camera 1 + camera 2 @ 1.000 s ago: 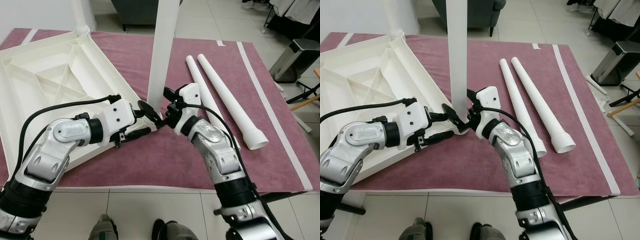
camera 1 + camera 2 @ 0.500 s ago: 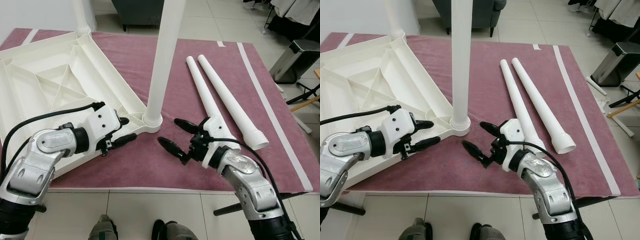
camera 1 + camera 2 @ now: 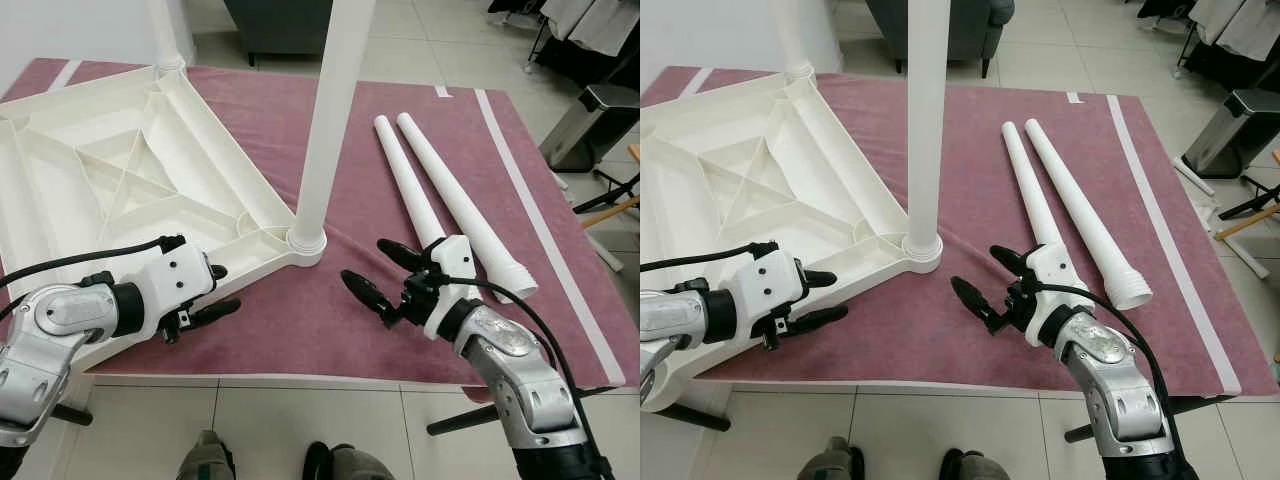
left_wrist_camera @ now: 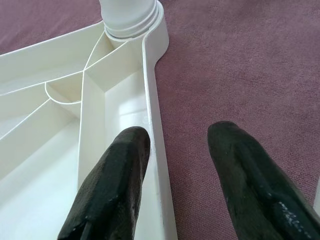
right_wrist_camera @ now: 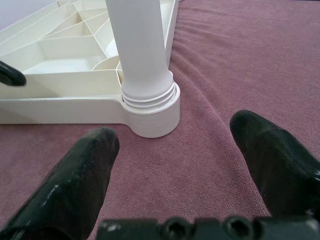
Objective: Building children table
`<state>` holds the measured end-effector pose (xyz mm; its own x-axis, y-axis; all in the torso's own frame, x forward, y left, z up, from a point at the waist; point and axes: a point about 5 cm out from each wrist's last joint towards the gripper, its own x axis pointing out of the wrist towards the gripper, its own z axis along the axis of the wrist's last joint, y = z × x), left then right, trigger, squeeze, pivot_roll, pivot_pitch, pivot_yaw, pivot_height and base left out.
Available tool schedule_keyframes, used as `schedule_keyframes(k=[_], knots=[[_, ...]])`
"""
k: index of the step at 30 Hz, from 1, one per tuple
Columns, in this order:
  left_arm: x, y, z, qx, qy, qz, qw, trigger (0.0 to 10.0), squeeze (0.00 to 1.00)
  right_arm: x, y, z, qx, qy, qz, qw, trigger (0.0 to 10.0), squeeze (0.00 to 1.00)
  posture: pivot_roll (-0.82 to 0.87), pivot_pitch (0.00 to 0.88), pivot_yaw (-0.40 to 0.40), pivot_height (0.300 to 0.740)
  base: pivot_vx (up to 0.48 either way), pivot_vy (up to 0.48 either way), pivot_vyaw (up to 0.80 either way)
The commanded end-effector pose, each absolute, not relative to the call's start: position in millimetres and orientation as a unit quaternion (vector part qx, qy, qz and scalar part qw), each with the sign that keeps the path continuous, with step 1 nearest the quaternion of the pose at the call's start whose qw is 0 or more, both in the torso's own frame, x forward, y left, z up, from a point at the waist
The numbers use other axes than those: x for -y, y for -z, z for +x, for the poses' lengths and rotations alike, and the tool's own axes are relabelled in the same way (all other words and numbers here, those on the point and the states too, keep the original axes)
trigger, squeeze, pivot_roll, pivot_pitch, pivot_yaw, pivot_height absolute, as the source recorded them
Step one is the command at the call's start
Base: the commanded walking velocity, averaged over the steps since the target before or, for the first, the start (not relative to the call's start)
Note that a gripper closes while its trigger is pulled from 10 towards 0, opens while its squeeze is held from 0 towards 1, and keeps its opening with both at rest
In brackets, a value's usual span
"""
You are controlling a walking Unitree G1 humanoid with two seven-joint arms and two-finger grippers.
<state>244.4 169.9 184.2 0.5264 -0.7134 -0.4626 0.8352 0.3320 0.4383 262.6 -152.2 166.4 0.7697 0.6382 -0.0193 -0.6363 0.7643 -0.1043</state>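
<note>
A white tabletop (image 3: 120,190) lies upside down on a maroon rug. One white leg (image 3: 330,110) stands upright in its near corner socket (image 3: 306,245); another leg (image 3: 163,30) stands at the far corner. Two loose white legs (image 3: 430,190) lie side by side on the rug to the right. My left gripper (image 3: 214,293) is open, hovering over the tabletop's near rim (image 4: 157,165), one finger (image 4: 112,185) on each side of it. My right gripper (image 3: 381,276) is open above the bare rug, right of the socket (image 5: 150,107), holding nothing.
The rug (image 3: 280,330) ends near my feet (image 3: 205,455), with pale floor tiles beyond. A steel bin (image 3: 588,120) stands at the right past the rug's white stripe. A dark armchair (image 3: 275,25) stands behind the rug.
The right gripper let go of the upright leg near its base and both grippers drew back toward me. The left now hovers over the tabletop rim, the right over bare rug. The leg stays standing.
</note>
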Motion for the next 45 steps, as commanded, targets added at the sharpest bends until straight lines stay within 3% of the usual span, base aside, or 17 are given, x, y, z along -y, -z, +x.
schedule_keyframes(k=[1, 4, 9, 11, 12, 13, 14, 15, 16, 22, 27, 36, 45], knots=[[-178.0, -169.9, 250.1, -0.123, 0.437, 0.325, 0.83, 10.0, 0.0, 150.1, -165.6, 261.5, 0.006, -0.341, -0.049, 0.939, 10.0, 0.0, 0.12, 0.131, -0.038, 0.74, 0.0, 0.0, 0.0], [-183.3, -158.0, 257.9, -0.147, 0.408, 0.322, 0.841, 9.7, 0.0, 147.1, -165.0, 262.0, 0.006, -0.344, -0.048, 0.938, 10.0, 0.0, 0.11, 0.134, -0.036, 0.74, 0.0, 0.0, 0.0], [-187.3, -150.3, 263.2, -0.163, 0.391, 0.32, 0.847, 10.0, 0.0, 146.4, -164.9, 262.1, 0.007, -0.343, -0.048, 0.938, 10.0, 0.0, 0.11, 0.138, -0.031, 0.74, 0.0, 0.0, 0.0], [-190.5, -145.7, 266.2, -0.173, 0.38, 0.315, 0.852, 9.6, 0.0, 146.4, -165.4, 261.8, 0.008, -0.341, -0.047, 0.939, 10.0, 0.0, 0.1, 0.14, -0.028, 0.74, 0.0, 0.0, 0.0], [-191.8, -144.7, 267.5, -0.176, 0.374, 0.311, 0.856, 7.7, 0.0, 146.5, -165.6, 261.3, 0.008, -0.34, -0.046, 0.939, 10.0, 0.0, 0.1, 0.142, -0.026, 0.74, 0.0, 0.0, 0.0], [-191.8, -144.7, 267.5, -0.176, 0.374, 0.311, 0.856, 7.7, 0.0, 146.5, -165.6, 261.3, 0.008, -0.34, -0.046, 0.939, 10.0, 0.0, 0.1, 0.142, -0.026, 0.74, 0.0, 0.0, 0.0], [-192.3, -144.5, 268.0, -0.177, 0.372, 0.308, 0.857, 1.8, 0.0, 146.5, -165.3, 260.4, 0.007, -0.339, -0.046, 0.939, 10.0, 0.0, 0.1, 0.143, -0.024, 0.74, 0.0, 0.0, 0.0], [-192.3, -144.5, 268.0, -0.177, 0.372, 0.308, 0.857, 1.8, 0.0, 146.5, -165.3, 260.4, 0.007, -0.339, -0.046, 0.939, 10.0, 0.0, 0.1, 0.143, -0.024, 0.74, 0.0, 0.0, 0.0], [-191.8, -145.4, 268.2, -0.175, 0.373, 0.302, 0.86, 0.0, 0.0, 146.4, -164.7, 259.6, 0.007, -0.339, -0.045, 0.94, 10.0, 0.0, 0.1, 0.144, -0.022, 0.74, 0.0, 0.0, 0.0], [-189.4, -148.0, 266.6, -0.17, 0.385, 0.287, 0.861, 0.0, 0.0, 144.9, -162.6, 259.2, 0.004, -0.337, -0.043, 0.941, 10.0, 0.0, 0.11, 0.145, -0.02, 0.74, 0.0, 0.0, 0.0], [-179.4, -166.6, 273.6, -0.139, 0.37, 0.204, 0.896, 0.0, 0.0, 143.7, -159.5, 261.4, -0.001, -0.334, -0.044, 0.942, 10.0, 0.0, 0.11, 0.151, -0.023, 0.74, 0.0, 0.0, 0.0], [-168.3, -187.0, 281.1, -0.103, 0.363, 0.159, 0.912, 0.0, 0.0, 146.3, -139.7, 262.1, -0.036, -0.317, -0.069, 0.945, 10.0, 0.0, 0.12, 0.155, -0.023, 0.74, 0.0, 0.0, 0.0], [-130.3, -190.5, 304.5, -0.11, 0.348, 0.136, 0.921, 0.0, 0.0, 136.5, -122.9, 258.5, -0.057, -0.321, -0.075, 0.942, 10.0, 0.0, 0.13, 0.167, -0.006, 0.74, 0.0, 0.0, 0.0]])
